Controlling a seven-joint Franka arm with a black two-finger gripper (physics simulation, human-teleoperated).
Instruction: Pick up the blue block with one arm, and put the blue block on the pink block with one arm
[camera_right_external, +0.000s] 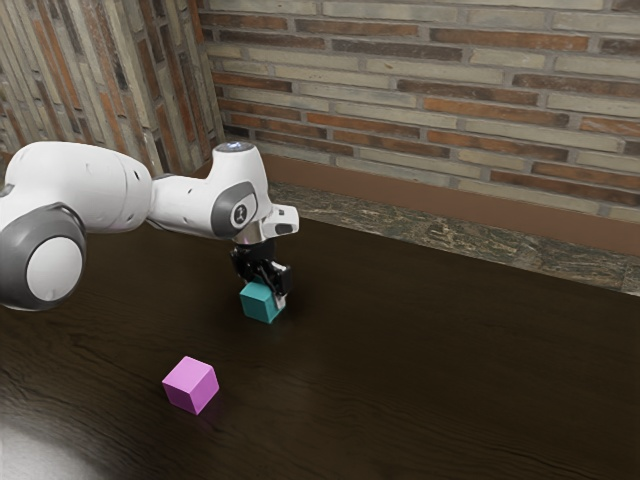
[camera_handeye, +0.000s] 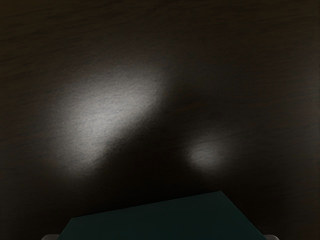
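The blue block (camera_right_external: 260, 303), teal in colour, is at the middle of the dark table, at or just above its surface. My gripper (camera_right_external: 264, 290) comes straight down on it, with a black finger on each side, shut on the block. In the wrist view the blue block (camera_handeye: 165, 220) is a dark teal face right under my hand, and a pale fingertip (camera_handeye: 50, 237) shows at each of its two sides. The pink block (camera_right_external: 191, 384) lies on the table nearer the front, toward the exterior view's left of the blue block and well apart from it.
The dark wooden table (camera_right_external: 450, 380) stretches wide toward the exterior view's right. A brick wall (camera_right_external: 420, 90) stands behind the table's far edge. The white arm (camera_right_external: 120, 200) reaches in from the exterior view's left.
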